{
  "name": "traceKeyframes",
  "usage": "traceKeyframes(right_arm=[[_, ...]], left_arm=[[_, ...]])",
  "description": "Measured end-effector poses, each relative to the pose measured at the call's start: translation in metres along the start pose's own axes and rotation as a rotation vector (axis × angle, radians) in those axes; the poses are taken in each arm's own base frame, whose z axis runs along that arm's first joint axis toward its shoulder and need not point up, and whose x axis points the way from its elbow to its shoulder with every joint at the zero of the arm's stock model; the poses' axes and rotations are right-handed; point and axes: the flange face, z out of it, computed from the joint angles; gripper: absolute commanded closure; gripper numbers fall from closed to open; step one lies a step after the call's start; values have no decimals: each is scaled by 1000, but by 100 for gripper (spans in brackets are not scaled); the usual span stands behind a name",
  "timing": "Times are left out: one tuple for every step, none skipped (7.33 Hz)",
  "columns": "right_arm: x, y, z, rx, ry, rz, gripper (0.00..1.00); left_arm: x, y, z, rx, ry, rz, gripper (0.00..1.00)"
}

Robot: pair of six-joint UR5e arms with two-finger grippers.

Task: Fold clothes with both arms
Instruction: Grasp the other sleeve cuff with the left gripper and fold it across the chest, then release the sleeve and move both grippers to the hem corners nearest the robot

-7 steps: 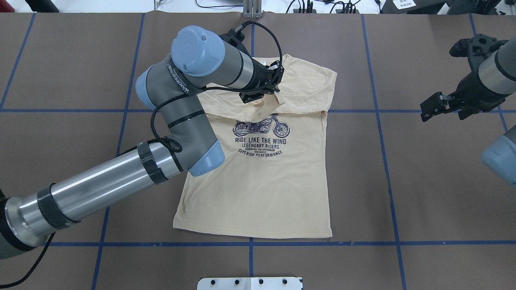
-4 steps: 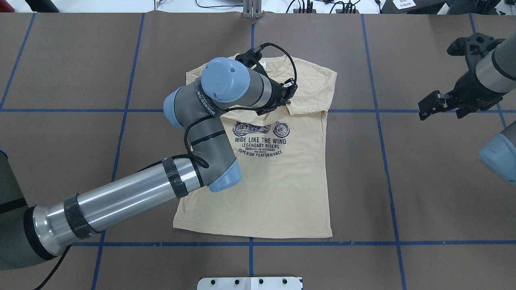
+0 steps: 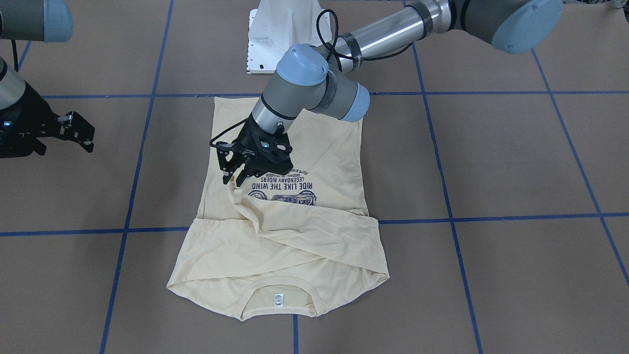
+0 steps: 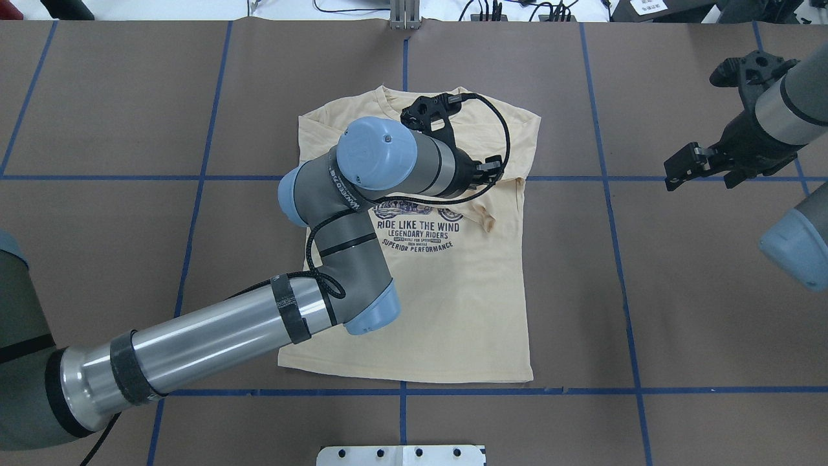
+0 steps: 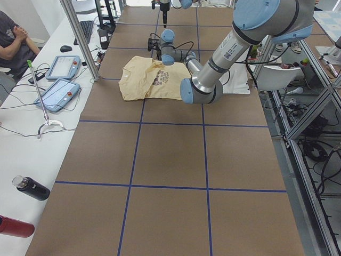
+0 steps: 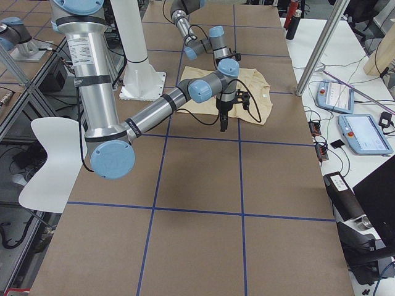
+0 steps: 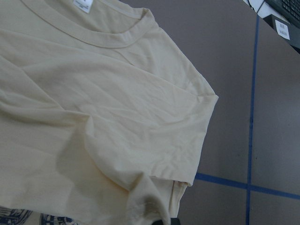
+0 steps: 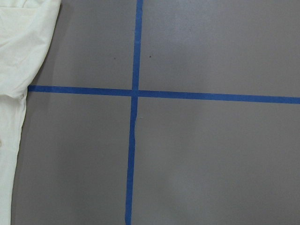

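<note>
Thin, floppy shirt (image 4: 446,291) should sag and crease, I reckon; best gripped at the sleeve hem, where left claw (image 3: 233,182) opens to let it go. Right claw (image 4: 674,175) gapes empty.

The pale cream-yellow thin knit T-shirt (image 4: 446,304) bears a navy motorcycle print (image 4: 419,234) and a small white neck label (image 3: 278,300). The brown bench (image 4: 698,310) is gridded with blue tape lines (image 4: 97,177). The left arm (image 4: 213,333) and right arm (image 4: 789,107) are grey-silver with light blue caps (image 4: 378,152).
</note>
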Motion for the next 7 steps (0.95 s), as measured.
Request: traceKeyframes(right_arm=[[-2, -2, 0, -1, -5, 1, 0], [-4, -3, -1, 0, -11, 1, 0], [-10, -6, -4, 6, -20, -4, 0], [-19, -9, -10, 17, -32, -10, 0], [-30, -8, -14, 27, -47, -9, 0], [-46, -1, -13, 36, -71, 5, 0], [-68, 14, -6, 47, -109, 31, 0]], left_arm=[[4, 3, -5, 0, 14, 81, 0], [6, 4, -8, 1, 23, 130, 0], [7, 5, -11, -2, 24, 147, 0], [5, 6, -17, -8, 8, 148, 0], [-4, 10, -32, -18, -27, 141, 0], [-16, 16, -59, -29, -70, 135, 0], [-29, 22, -91, -37, -113, 130, 0]])
